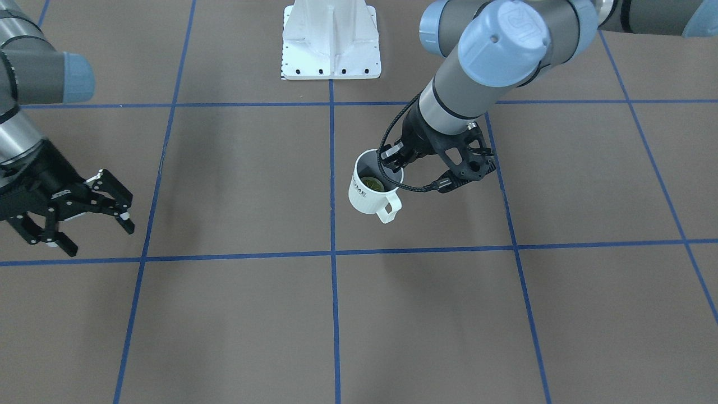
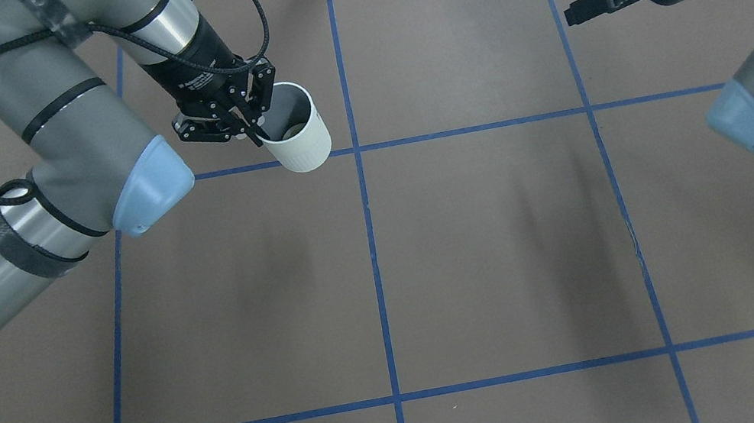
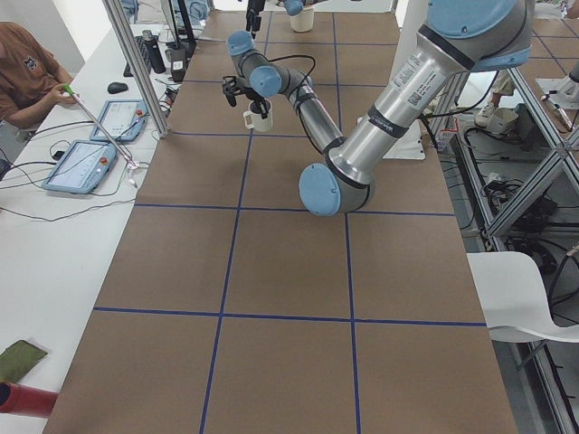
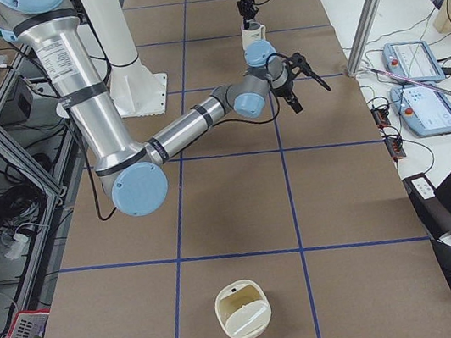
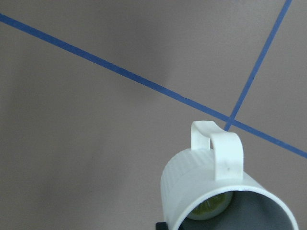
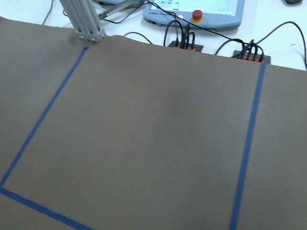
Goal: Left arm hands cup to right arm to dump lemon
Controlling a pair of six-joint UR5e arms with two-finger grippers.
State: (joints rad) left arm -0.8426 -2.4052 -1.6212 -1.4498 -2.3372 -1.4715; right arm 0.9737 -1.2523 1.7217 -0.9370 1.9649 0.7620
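The cream-white cup (image 1: 370, 193) with dark lettering hangs tilted well above the table, handle toward the operators' side. The yellow-green lemon (image 1: 372, 183) lies inside it. My left gripper (image 1: 391, 160) is shut on the cup's rim, one finger inside and one outside. The overhead view shows the same grip, with the left gripper (image 2: 251, 127) on the cup (image 2: 298, 138). The left wrist view shows the cup (image 5: 216, 191) and the lemon (image 5: 211, 207) from above. My right gripper (image 1: 102, 240) is open and empty, far from the cup over the table's other side (image 2: 575, 15).
The white robot base plate (image 1: 331, 45) sits at mid-table on the robot's side. A cream container (image 4: 244, 310) stands near the table's right end. Control tablets (image 4: 427, 111), cables and a metal post (image 3: 136, 72) line the operators' edge, where a person (image 3: 27, 72) sits.
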